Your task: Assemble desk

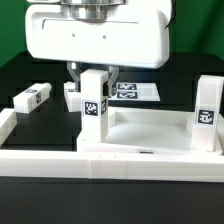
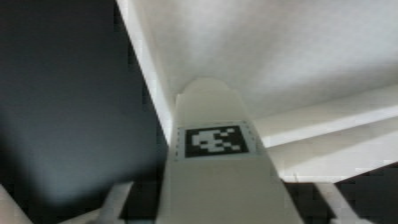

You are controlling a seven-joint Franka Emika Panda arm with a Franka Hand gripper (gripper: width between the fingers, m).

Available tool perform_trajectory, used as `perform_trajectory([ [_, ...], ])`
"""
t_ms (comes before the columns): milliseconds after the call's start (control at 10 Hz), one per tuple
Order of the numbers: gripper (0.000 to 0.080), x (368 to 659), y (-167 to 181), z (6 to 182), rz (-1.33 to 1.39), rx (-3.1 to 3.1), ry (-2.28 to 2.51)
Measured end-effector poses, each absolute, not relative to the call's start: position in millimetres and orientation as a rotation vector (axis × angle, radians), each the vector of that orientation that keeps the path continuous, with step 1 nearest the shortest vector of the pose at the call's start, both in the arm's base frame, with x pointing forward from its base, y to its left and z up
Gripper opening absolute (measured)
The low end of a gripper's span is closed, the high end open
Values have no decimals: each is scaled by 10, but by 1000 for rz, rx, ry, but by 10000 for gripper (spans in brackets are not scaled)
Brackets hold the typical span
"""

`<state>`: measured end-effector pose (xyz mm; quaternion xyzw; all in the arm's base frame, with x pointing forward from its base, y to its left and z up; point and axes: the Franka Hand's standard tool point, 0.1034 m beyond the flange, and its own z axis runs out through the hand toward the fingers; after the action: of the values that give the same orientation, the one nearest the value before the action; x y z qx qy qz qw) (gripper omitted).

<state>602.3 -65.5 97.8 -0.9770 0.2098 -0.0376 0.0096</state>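
Plainly, smooth white square-section leg (image 1: 95, 108)

White rimmed tabletop (image 1: 150, 128) lies flat; tagged leg (image 1: 95, 105) (square-section) upright at corner.

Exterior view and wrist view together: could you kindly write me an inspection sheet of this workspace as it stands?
Surface: black table; the marker board lies flat at the back.
Job's things: tabletop lies flat, rim up. Left upright leg stands at its corner on the exterior view's left, right upright leg at the opposite end. Lying leg rests loose on the table; fourth leg sits behind, partly hidden.
Clutter: nothing seen.
Grippers: gripper is over the top of the left upright leg; it is clamped on it.
Cables: nothing seen.
Surroundings: white barrier wall along the front; green backdrop.
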Motion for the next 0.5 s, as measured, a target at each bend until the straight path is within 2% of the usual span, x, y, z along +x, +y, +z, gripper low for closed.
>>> perform_trajectory([
  [400, 307, 6003, -670, 979, -104, -3009, 823],
  [500, 440, 6004, -662, 974, -104, -3004, 831],
])
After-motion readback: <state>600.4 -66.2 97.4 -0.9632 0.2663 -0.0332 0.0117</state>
